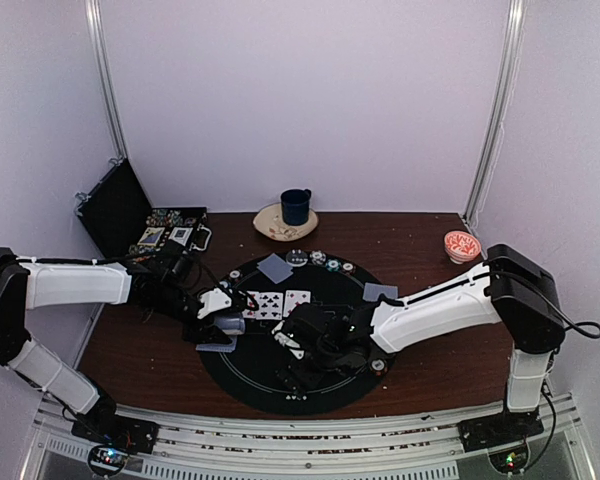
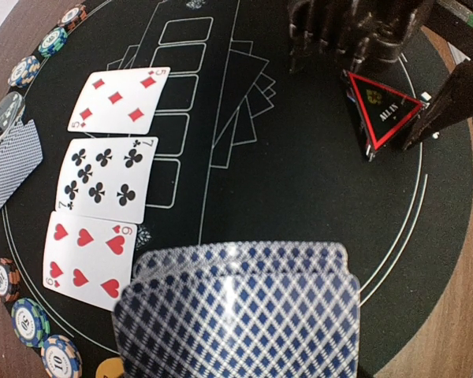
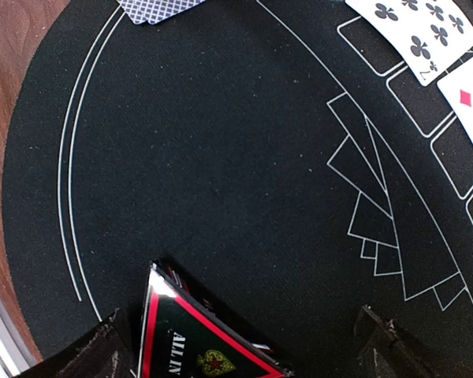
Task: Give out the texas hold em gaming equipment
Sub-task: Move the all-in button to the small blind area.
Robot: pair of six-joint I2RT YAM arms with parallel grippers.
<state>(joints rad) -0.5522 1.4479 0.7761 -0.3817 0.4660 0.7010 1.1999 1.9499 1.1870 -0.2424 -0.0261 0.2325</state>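
Note:
A black round poker mat (image 1: 310, 385) holds three face-up cards (image 1: 278, 303): five of diamonds (image 2: 118, 98), seven of clubs (image 2: 102, 179), six of hearts (image 2: 87, 256). My left gripper (image 1: 225, 322) is shut on a stack of blue-backed cards (image 2: 236, 315) over the mat's left side; the cards hide its fingers. My right gripper (image 3: 240, 335) is open, jaws wide apart. The red-edged black triangle marker (image 3: 193, 339) lies between them by the left finger; it also shows in the left wrist view (image 2: 384, 110). Striped chips (image 1: 320, 260) line the mat's far rim.
Face-down cards lie at the mat's far side (image 1: 276, 267) and right (image 1: 380, 292). More chips (image 2: 27, 319) and an orange disc (image 2: 110, 368) sit by the mat's left edge. A blue mug (image 1: 296, 206), a red-patterned bowl (image 1: 461, 244) and an open black case (image 1: 120, 205) stand behind.

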